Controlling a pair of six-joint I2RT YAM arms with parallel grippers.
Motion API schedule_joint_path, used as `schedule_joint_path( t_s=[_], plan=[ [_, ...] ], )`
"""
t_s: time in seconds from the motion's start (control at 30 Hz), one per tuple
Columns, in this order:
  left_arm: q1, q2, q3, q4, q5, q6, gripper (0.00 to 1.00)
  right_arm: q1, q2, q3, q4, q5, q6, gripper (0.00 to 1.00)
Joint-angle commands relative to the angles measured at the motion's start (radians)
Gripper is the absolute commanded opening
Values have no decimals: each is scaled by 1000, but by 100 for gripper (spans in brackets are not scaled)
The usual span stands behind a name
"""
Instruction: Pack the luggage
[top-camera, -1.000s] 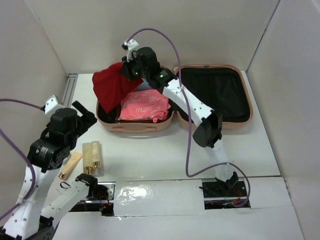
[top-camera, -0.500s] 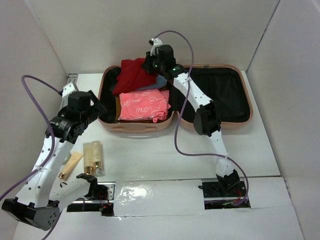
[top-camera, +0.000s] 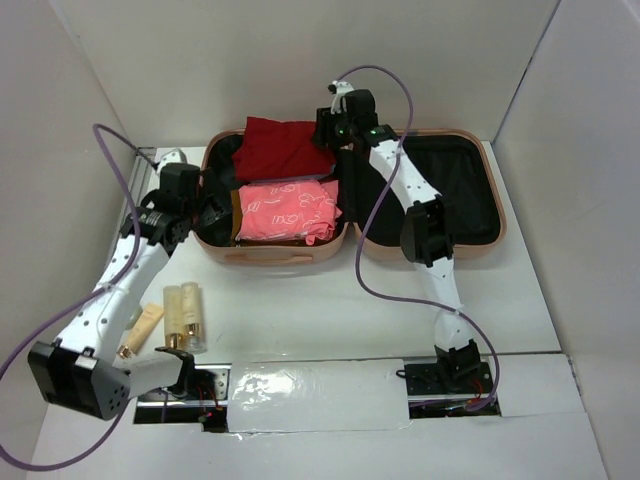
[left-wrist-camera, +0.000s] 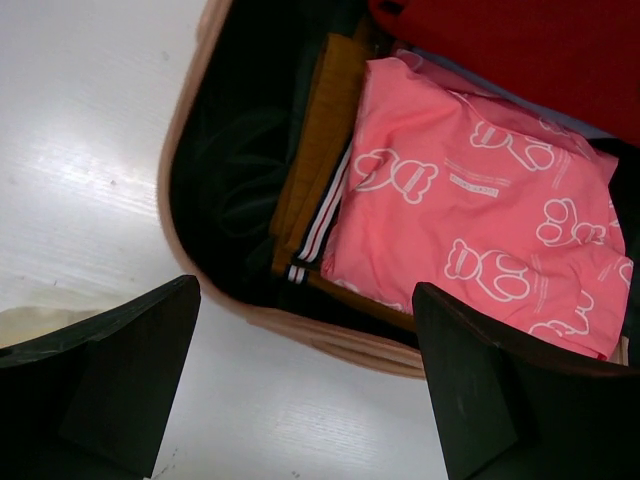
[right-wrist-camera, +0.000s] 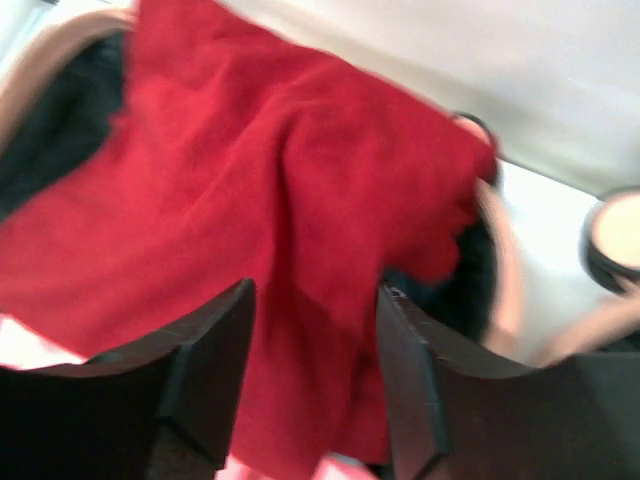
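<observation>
The luggage (top-camera: 275, 255) lies open on the table, its right half showing bare black lining (top-camera: 450, 195). The left half holds a pink bear-print garment (top-camera: 290, 210) and, behind it, a red cloth (top-camera: 285, 148). My right gripper (top-camera: 330, 135) hovers at the cloth's right end. In the right wrist view its jaws stand apart over the red cloth (right-wrist-camera: 230, 190), gripper (right-wrist-camera: 315, 340) open and not pinching it. My left gripper (top-camera: 205, 215) is open at the luggage's front left corner. Its wrist view shows the gripper (left-wrist-camera: 305, 380), the rim (left-wrist-camera: 330, 335), a mustard garment (left-wrist-camera: 315, 170) and the pink garment (left-wrist-camera: 480, 220).
Two small bottles with gold caps (top-camera: 185, 315) and a tan tube (top-camera: 140, 332) lie on the table's near left, beside the left arm. White walls close in the back and both sides. A metal rail (top-camera: 140, 165) runs along the far left.
The right gripper carried the red cloth rightward onto the back of the luggage's left half, and its jaws have opened. The left arm reached forward to the luggage's left front corner.
</observation>
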Motion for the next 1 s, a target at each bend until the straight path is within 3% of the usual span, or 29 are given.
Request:
schedule_joint_path(
  t_s=[0.0,0.17,0.27,0.4,0.63,0.8,0.97],
  plan=[
    [4,71,60,159,91,77,100,-8,5,-4,-34,48,-61,60],
    [4,235,158,252,132,135,100,-17,5,65,-48,194,-52,67],
    [-14,378,273,319,178,190,100,-26,-86,10,-14,252,-28,68],
    [-14,611,515,351,237,213,100,-14,-119,-77,100,185,18,63],
    [-34,986,880,315,218,187,100,37,14,25,150,123,104,57],
    [-52,1136,962,328,204,152,100,26,94,11,224,103,157,56],
    [-31,1169,823,352,281,118,100,-8,172,12,190,65,167,55]
  ],
)
